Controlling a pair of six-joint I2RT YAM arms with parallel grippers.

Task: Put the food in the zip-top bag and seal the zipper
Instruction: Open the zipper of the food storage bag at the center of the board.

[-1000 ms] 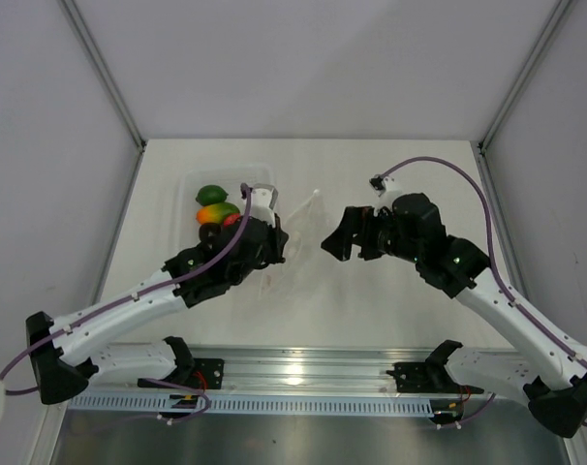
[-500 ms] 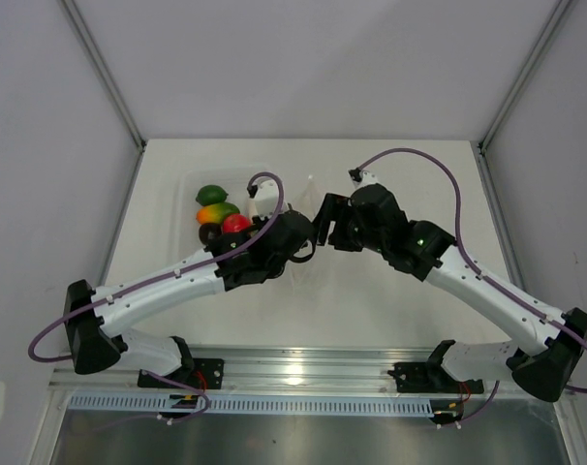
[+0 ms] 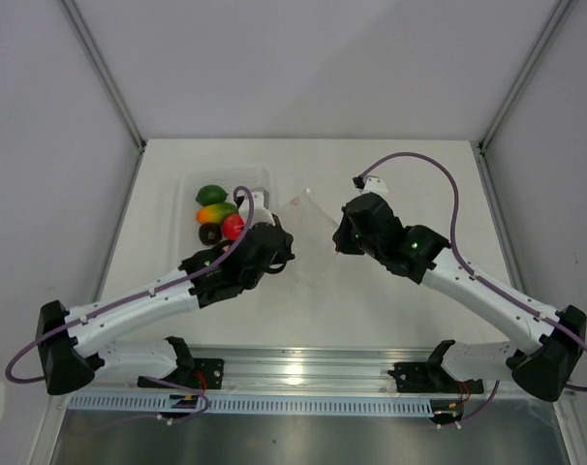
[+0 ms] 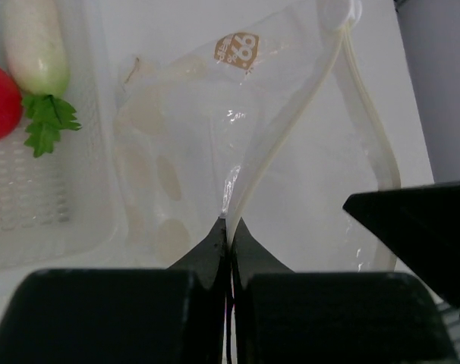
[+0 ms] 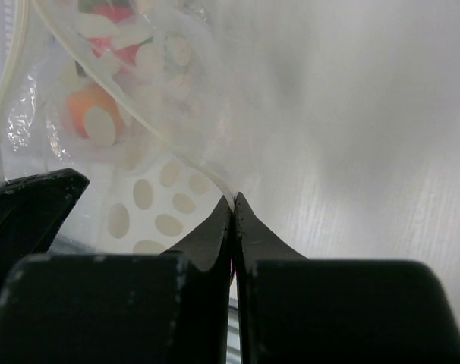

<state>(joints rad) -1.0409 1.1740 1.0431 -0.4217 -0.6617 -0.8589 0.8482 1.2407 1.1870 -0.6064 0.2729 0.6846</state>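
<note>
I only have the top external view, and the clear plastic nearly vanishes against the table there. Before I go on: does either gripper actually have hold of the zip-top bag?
Observer: Yes. In the left wrist view the left gripper is shut on the zip-top bag, with a thin edge of film pinched between its tips.
Operator: And the right one?
Observer: The right wrist view shows the right gripper shut too, and the bag's film runs straight into its closed tips.
Operator: Is the mouth open?
Observer: Partly. In the left wrist view the two strips of the zipper stand apart. No food shows inside, and the white radish lies in the tray.
</note>
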